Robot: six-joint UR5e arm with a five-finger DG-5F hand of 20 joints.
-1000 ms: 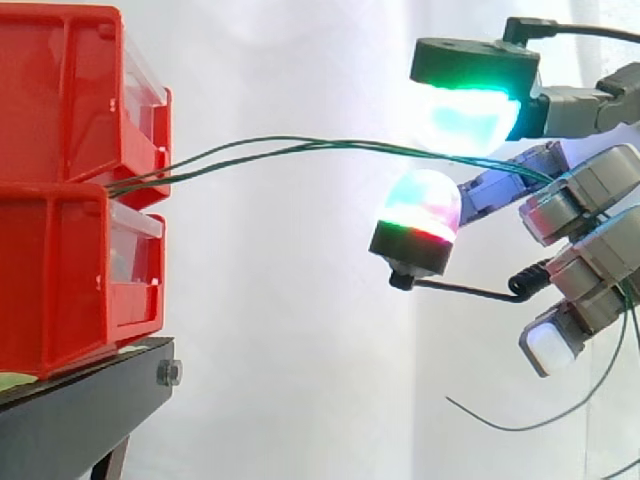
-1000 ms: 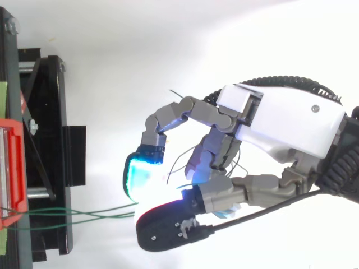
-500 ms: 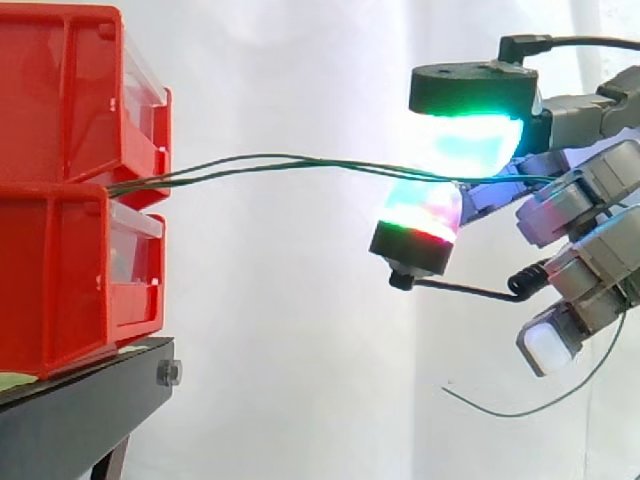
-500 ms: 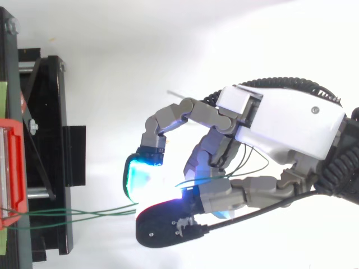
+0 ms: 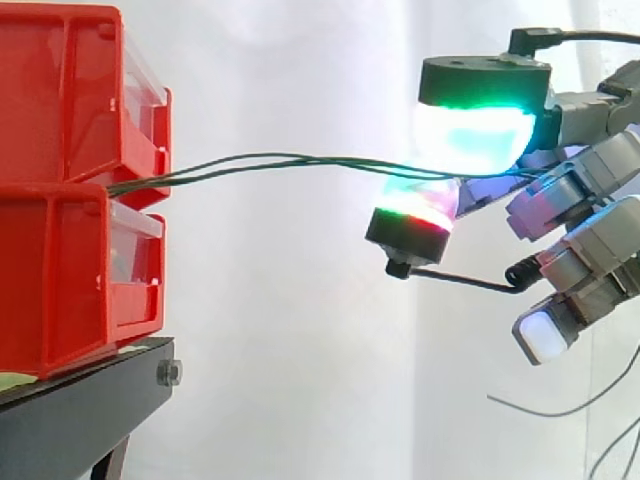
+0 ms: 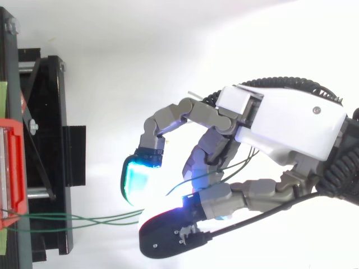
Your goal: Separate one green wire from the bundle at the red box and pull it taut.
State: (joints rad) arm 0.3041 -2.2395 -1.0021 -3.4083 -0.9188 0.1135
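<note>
Green wires [image 5: 300,160]: we see 3 running from the red bins [image 5: 60,250] into the hand [image 6: 280,126], pinched together between glowing pads [image 5: 470,135]; none separated, all bowed, not taut.

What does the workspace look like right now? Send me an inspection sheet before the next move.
surface: black stand carries two stacked red bins.
job's things: three green wires run from between the bins to the hand, bowed, not taut.
clutter: nothing seen.
hand: hand pinches three wires between its glowing pads.
cables: loose wire tails hang below the hand.
surroundings: white curtain behind.
</note>
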